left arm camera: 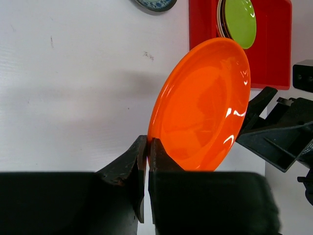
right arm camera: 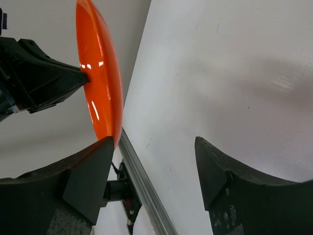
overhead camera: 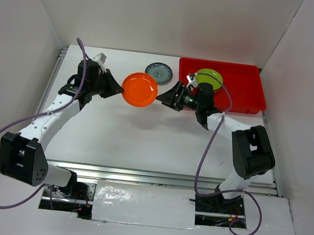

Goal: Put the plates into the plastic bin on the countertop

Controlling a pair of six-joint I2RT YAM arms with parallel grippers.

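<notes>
My left gripper is shut on the rim of an orange plate and holds it tilted above the white countertop. In the left wrist view the plate rises from the closed fingertips of that gripper. My right gripper is open at the plate's right edge. In the right wrist view the plate shows edge-on, just above one finger of the open gripper. The red plastic bin at the back right holds a stack topped by a lime green plate.
A blue-grey patterned plate lies flat on the countertop just left of the bin. White walls enclose the table on three sides. A metal rail runs along the front edge.
</notes>
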